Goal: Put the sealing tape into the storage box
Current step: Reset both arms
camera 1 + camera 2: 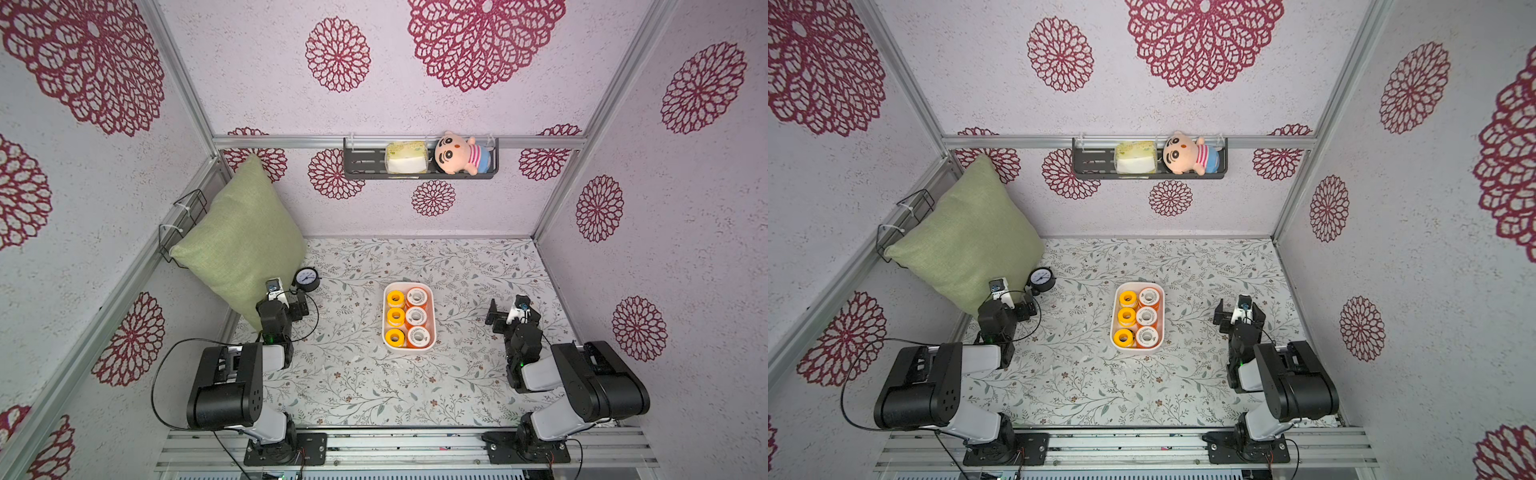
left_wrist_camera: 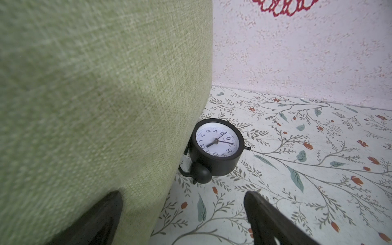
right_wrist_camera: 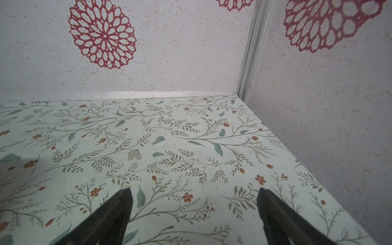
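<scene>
The storage box (image 1: 408, 285), a white tub, sits mid-table in both top views (image 1: 1138, 284). Sealing tape fills it in two columns: three yellow spools (image 1: 395, 298) on the left and three orange, white-faced spools (image 1: 416, 297) on the right. My left gripper (image 1: 291, 300) hovers well left of the box beside the pillow. It is open and empty in the left wrist view (image 2: 183, 196), with one finger (image 2: 110, 203) against the pillow. My right gripper (image 1: 512, 312) is right of the box, open over bare table in the right wrist view (image 3: 194, 191). Neither wrist view shows box or tape.
A green pillow (image 1: 245, 245) leans in the back left corner, with a small black alarm clock (image 2: 216, 144) lying at its foot just ahead of the left gripper. A dark wall shelf (image 1: 365, 164) holds a tissue pack (image 1: 406, 157) and a plush doll (image 1: 457, 153). A wire rack (image 1: 183, 224) hangs on the left wall.
</scene>
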Motion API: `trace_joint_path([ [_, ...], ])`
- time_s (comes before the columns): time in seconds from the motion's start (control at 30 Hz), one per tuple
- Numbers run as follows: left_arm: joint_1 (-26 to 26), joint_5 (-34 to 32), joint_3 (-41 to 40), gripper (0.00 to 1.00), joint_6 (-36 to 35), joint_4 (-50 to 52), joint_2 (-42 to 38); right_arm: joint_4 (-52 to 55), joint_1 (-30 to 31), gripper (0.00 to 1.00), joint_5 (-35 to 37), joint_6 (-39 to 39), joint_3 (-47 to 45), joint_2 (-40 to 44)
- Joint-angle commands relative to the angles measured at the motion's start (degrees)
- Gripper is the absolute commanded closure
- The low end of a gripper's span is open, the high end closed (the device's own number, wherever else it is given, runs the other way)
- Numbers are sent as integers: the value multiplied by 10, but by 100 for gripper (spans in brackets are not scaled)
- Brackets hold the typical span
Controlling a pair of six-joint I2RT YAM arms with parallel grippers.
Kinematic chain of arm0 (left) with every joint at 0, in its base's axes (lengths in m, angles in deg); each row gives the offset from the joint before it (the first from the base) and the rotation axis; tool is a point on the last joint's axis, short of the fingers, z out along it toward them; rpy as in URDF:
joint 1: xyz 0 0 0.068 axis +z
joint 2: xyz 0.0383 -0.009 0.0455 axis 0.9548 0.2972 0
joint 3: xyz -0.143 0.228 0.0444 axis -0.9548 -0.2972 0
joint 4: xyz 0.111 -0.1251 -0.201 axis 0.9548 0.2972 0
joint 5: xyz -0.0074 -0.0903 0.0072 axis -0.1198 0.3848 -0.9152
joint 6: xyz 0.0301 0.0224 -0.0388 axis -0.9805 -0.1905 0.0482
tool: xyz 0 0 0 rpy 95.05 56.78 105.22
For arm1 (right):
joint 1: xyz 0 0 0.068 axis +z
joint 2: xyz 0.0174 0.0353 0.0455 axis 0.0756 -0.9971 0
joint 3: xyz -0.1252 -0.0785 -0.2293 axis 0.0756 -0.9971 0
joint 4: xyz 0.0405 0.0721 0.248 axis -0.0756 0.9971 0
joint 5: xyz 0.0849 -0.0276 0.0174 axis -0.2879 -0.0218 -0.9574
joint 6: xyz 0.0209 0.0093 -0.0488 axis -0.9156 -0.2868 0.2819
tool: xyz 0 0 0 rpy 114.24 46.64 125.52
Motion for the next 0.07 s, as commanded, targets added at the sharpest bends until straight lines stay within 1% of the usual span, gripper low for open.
trace_joint_path([
  [0.0,9,-16,8,3,4,-7,3,-13,-4,1,-2,2,9,1],
  [0.03,9,-16,9,2,4,-8,3,-12,-4,1,-2,2,9,2],
])
